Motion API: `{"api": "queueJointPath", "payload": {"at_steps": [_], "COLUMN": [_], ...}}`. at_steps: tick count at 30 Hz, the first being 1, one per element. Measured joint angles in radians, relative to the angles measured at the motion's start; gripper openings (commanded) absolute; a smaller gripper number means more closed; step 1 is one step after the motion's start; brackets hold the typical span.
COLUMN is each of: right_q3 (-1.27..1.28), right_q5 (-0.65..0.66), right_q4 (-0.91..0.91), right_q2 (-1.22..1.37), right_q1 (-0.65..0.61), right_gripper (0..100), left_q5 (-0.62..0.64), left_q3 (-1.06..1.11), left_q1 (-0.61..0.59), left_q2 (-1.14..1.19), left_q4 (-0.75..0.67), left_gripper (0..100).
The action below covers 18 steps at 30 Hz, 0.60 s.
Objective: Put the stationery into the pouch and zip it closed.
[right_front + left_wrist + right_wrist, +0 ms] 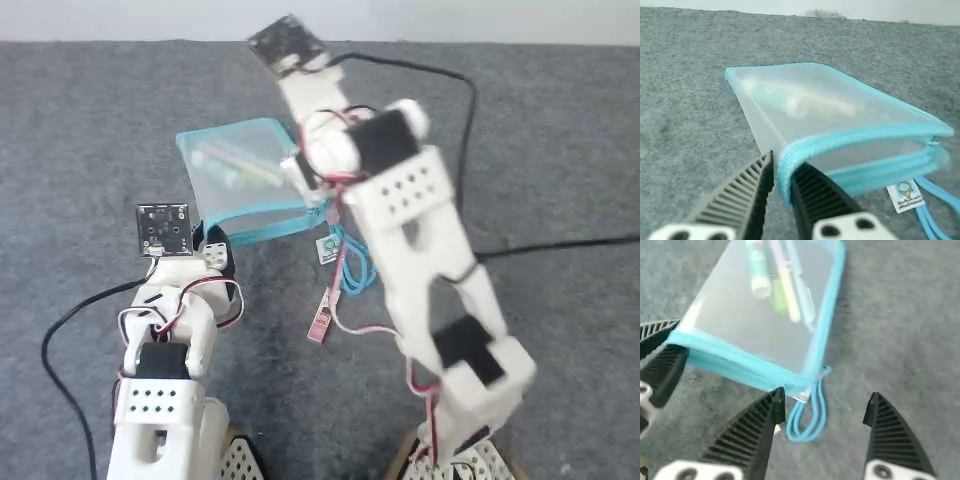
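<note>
Right arm (420, 230) is looming closest under the high camera, stretching out over the grey mat (560, 150). The right gripper (826, 396) is hanging with jaws partly open and holding nothing. It is hovering just above the pouch corner where the zipper pull (825, 371) is sitting and the blue cord (805, 420) is trailing onto the mat.

Left gripper (782, 167) is sitting low at the other end of that same near edge. Its jaws are nipping tight on the blue zipper band (865, 135) and anchoring that corner.

Pouch (245, 195) is resting its far end on the mat, near edge held up by the left gripper, ahead of both arm bases; it is clear-sided with blue trim. The stationery (780, 285), several pens or markers in green and pale colours, is lying inside toward the far end, away from the zipper.

Progress, as a judgement: loading is looking finished. The zip is the open question. The pull is resting at the end away from the left gripper, and whether the teeth are meshed along the band cannot be told. If unmeshed, what is remaining is gripping the pull and drawing it toward the pinned corner. If meshed, only letting go is remaining.
</note>
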Motion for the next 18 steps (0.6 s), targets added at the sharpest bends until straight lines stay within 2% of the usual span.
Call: {"api": "queueJointPath", "payload": {"at_steps": [6, 11, 14, 18], "right_q3": [0.476, 0.97, 1.2, 1.3], "right_q5": [0.0, -0.005, -0.072, -0.227], "right_q4": [-0.034, -0.269, -0.413, -0.505], "right_q2": [-0.29, -0.451, -0.47, -0.47], "right_q1": [0.006, 0.005, -0.048, -0.147], "right_gripper": [25.9, 25.9, 25.9, 26.2], "left_q5": [0.0, 0.0, 0.0, 0.0], "left_q3": [0.0, 0.0, 0.0, 0.006], "left_q1": [0.0, 0.0, 0.0, 0.0], "left_q2": [0.0, 0.0, 0.0, 0.0], "left_q4": [0.0, 0.0, 0.0, 0.0], "left_gripper": [1, 1, 1, 1]}}
